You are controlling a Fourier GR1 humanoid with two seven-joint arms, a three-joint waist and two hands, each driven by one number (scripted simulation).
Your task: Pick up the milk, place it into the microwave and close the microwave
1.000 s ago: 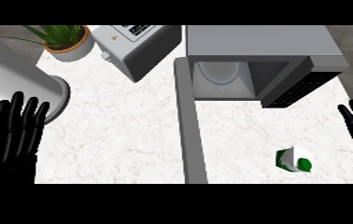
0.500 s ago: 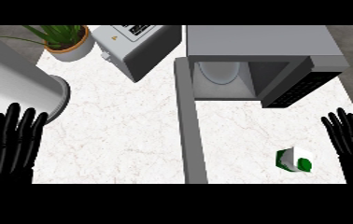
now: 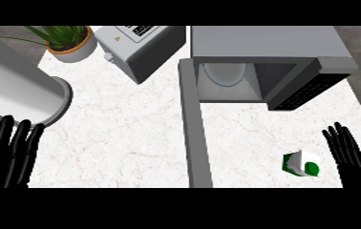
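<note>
- The milk (image 3: pixel 302 164) stands on the counter (image 3: pixel 127 137) in front of the open microwave (image 3: pixel 261 56), right of its door (image 3: pixel 195 128).
- It is seen from above, its green cap toward the lower right; no writing is readable.
- The right hand (image 3: pixel 345 149) is just beside it, fingers straight, holding nothing.
- The left hand (image 3: pixel 17 149) rests at the left edge, fingers spread, empty.

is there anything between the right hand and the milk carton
No. In the head view only a narrow strip of bare marble counter separates the right hand from the milk carton.
</note>
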